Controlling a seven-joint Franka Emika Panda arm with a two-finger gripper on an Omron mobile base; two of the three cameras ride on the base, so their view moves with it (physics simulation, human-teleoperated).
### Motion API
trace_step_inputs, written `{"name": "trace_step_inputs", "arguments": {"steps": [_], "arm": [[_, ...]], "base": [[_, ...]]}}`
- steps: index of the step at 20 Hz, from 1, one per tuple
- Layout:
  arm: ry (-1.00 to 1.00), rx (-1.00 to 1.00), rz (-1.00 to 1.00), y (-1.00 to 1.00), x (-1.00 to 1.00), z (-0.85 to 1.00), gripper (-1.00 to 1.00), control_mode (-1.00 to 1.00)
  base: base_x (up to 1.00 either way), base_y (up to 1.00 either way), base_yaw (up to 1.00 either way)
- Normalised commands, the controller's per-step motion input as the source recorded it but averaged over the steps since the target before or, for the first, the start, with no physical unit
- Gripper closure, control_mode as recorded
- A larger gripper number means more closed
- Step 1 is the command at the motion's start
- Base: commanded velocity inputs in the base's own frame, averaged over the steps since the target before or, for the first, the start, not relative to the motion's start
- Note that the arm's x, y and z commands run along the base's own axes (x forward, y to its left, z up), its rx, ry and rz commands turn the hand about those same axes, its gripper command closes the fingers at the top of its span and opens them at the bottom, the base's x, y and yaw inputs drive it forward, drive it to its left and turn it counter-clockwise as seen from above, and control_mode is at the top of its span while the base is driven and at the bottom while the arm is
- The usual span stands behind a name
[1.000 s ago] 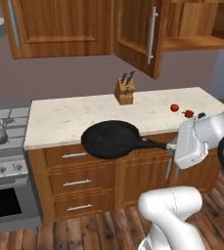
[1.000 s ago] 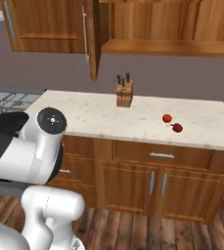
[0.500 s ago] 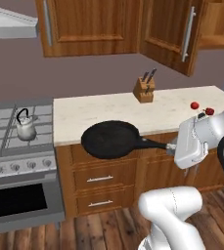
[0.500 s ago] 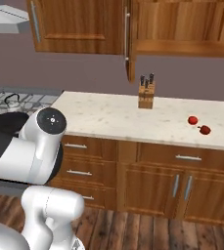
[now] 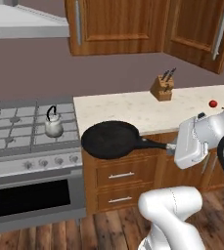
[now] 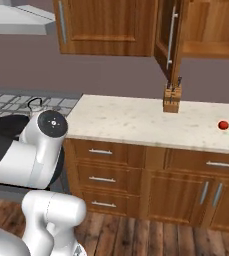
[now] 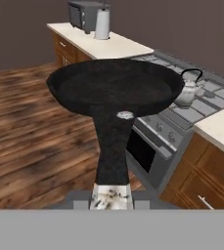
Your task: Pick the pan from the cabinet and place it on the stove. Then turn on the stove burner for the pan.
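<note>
A knife block stands on the counter.

Pan mid-frame before the surface edge, handle in the tool at right, stove at left with kettle on it, knife block behind, cabinet along the top

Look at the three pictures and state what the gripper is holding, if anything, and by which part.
The gripper holds the pan by the silvery tip at the end of its long handle, with the pan out in the air in front of the counter.
</note>
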Motion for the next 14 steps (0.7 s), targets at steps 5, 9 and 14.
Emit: {"name": "trace_step_inputs", "arguments": {"steps": [5, 9, 14], "arm": [[0.00, 0.00, 0.00, 0.00, 0.00, 0.00, 1.00, 1.00], [0.00, 0.00, 0.00, 0.00, 0.00, 0.00, 1.00, 1.00], [0.00, 0.00, 0.00, 0.00, 0.00, 0.00, 1.00, 1.00]], "base": [[-0.11, 0.62, 0.00], [-0.06, 0.69, 0.00], [-0.01, 0.70, 0.00]]}}
